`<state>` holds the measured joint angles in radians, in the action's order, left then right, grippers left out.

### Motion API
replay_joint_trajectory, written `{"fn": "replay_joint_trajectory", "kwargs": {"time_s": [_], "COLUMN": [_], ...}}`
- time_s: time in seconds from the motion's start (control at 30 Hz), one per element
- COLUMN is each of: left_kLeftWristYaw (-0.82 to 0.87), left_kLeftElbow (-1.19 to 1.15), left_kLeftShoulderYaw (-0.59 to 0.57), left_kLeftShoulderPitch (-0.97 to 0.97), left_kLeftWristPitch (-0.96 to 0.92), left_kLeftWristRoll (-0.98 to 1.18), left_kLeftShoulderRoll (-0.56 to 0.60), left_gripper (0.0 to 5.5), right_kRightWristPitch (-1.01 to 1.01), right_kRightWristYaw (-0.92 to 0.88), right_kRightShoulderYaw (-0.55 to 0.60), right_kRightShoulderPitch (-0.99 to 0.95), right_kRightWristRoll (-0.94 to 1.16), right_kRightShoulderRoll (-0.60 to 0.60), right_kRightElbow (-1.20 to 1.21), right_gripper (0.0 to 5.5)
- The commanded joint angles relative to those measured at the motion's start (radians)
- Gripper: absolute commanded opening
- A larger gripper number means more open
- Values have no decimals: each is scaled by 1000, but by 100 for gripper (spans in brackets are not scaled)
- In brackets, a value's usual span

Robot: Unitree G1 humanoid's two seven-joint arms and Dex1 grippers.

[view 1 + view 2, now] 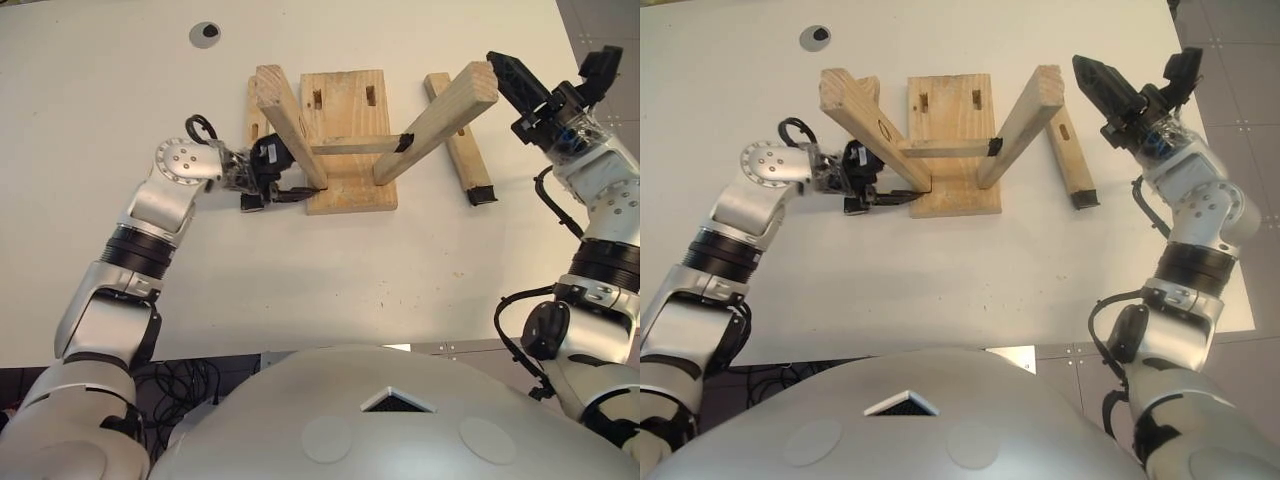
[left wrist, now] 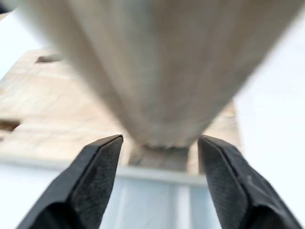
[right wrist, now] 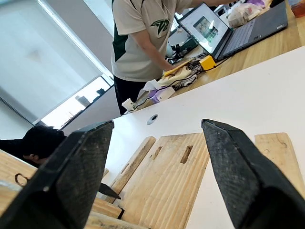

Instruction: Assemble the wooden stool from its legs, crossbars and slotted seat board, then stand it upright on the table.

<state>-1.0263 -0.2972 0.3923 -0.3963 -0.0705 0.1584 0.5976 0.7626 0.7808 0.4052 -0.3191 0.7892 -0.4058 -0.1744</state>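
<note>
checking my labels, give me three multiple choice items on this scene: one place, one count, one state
1. How many pale wooden legs stand in the flat slotted wooden seat board? A) one B) two C) four
2. Where is the left gripper? A) at the foot of the left standing leg B) raised above the seat board C) on bare table
3. The right gripper is A) shut on a leg B) open, holding nothing C) shut on the board
1 B, only the left standing leg and right standing leg stand slotted in; 2 A, its fingers flank that leg's foot; 3 B, its fingers are spread in air.
</note>
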Motion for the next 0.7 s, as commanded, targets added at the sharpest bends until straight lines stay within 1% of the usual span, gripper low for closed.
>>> {"fn": "replay_joint_trajectory", "kwargs": {"time_s": [0.03,0.07,0.1,0.17,0.23,0.3,0.37,0.43,0.5,0.57,0.63,0.7], "left_kLeftWristYaw": [-27,-38,-50,-89,-65,30,81,98,90,68,85,83], "left_kLeftElbow": [42,75,101,178,182,109,114,177,236,328,468,612], "left_kLeftShoulderYaw": [-85,-106,-123,-167,-213,-273,-316,-342,-344,-328,-294,-235], "left_kLeftShoulderPitch": [-16,-5,5,34,18,-43,-56,-42,-20,4,24,60], "left_kLeftWristPitch": [-55,-78,-93,-125,-167,-324,-450,-555,-610,-657,-785,-851], "left_kLeftWristRoll": [23,39,49,86,88,134,211,288,336,398,507,572], "left_kLeftShoulderRoll": [50,62,74,123,142,76,6,-41,-58,-84,-132,-144], "left_gripper": [362,371,392,395,395,395,395,395,395,395,395,395], "right_kRightWristPitch": [12,13,11,41,67,62,33,13,-41,-180,-370,-465], "right_kRightWristYaw": [-4,20,42,43,59,75,75,57,31,-13,-13,15], "right_kRightShoulderYaw": [21,4,-11,11,9,-59,-150,-215,-248,-273,-303,-318], "right_kRightShoulderPitch": [59,104,151,226,309,379,397,378,337,262,192,150], "right_kRightWristRoll": [25,15,6,50,103,100,38,-5,-62,-188,-333,-389], "right_kRightShoulderRoll": [-28,-46,-62,-65,-73,-77,-83,-79,-68,-58,-87,-104], "right_kRightElbow": [77,124,174,281,417,543,590,588,539,441,333,264], "right_gripper": [337,337,337,337,337,337,337,337,337,337,337,337]}}
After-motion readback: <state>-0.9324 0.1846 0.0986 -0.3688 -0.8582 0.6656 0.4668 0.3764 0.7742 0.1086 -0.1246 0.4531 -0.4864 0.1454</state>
